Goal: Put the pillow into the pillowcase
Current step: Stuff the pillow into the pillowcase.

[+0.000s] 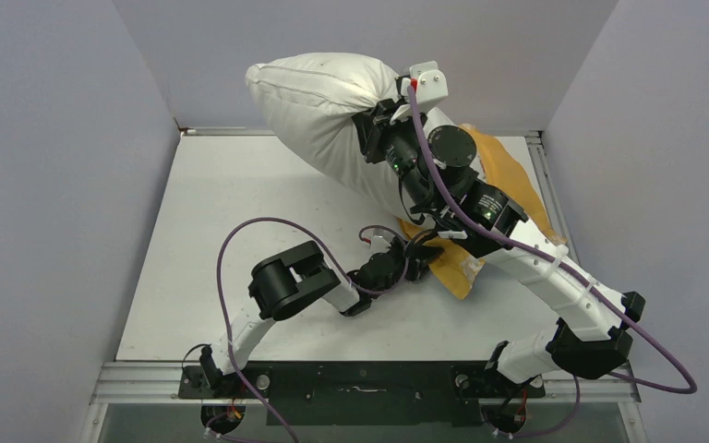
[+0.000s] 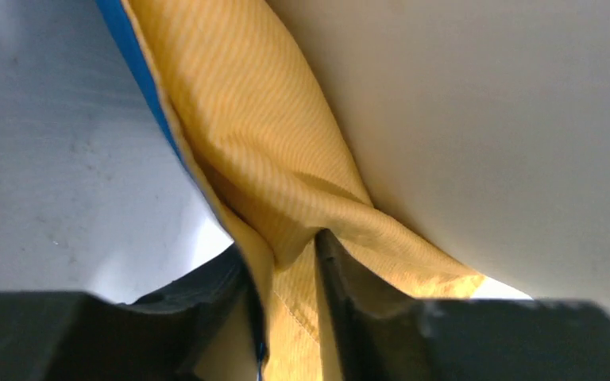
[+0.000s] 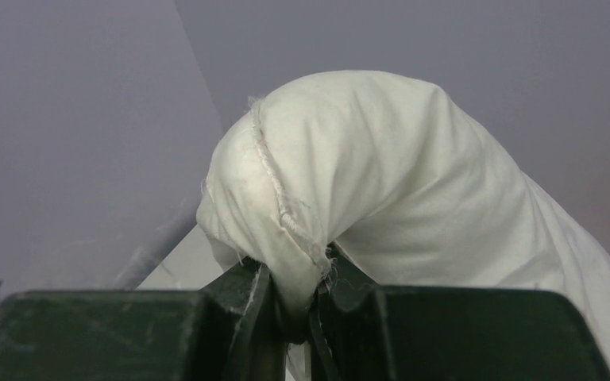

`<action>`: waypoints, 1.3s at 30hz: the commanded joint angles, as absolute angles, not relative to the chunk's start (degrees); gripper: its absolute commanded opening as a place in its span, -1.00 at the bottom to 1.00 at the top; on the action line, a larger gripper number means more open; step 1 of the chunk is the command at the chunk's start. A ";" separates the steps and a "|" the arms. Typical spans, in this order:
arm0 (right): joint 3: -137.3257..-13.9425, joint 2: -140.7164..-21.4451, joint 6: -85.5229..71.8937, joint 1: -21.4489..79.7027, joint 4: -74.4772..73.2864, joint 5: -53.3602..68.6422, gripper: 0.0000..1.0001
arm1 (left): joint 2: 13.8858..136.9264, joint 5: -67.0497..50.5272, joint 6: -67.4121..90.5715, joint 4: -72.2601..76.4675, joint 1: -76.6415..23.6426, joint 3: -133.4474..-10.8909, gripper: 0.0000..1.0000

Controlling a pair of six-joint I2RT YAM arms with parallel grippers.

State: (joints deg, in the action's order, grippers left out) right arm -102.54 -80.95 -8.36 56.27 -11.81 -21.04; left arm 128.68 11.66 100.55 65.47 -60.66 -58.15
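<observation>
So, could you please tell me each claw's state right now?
Left claw: closed on the thin orange-yellow fabric pillowcase.
Right claw: closed on the plump off-white fabric pillow.

The right gripper [image 1: 378, 115], high above the table [image 1: 240, 212], clamps one edge of the pillow [image 1: 318, 101]. The pillow's bulk swells to this claw's left and slopes down beneath its arm. Under that arm the orange pillowcase [image 1: 498, 157] lies spread. The left gripper [image 1: 417, 251] meets the pillowcase's near edge, with the pillow's low end just beyond it.
</observation>
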 commanded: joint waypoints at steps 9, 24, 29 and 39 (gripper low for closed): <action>-103.67 -72.28 -7.08 56.51 1.65 -23.47 -0.89 | 106.07 21.05 83.67 73.77 -57.96 -41.33 -1.00; -96.20 -67.47 -4.23 56.43 -4.29 -26.59 -0.89 | 65.47 17.21 44.72 4.33 -53.88 -76.02 -1.00; -92.40 -66.38 -7.59 56.27 -6.58 -27.16 -0.89 | 71.68 14.77 37.20 -10.48 -52.73 -96.76 -1.00; -75.29 -60.07 -15.89 54.97 -6.93 -29.38 -0.89 | 88.18 -3.00 40.33 -20.84 -45.32 -123.98 -1.00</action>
State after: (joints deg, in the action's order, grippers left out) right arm -81.95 -61.34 -10.24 54.72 -5.45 -33.10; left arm 85.01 7.55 39.20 -35.11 -45.23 -110.98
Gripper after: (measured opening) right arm 0.096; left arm 0.025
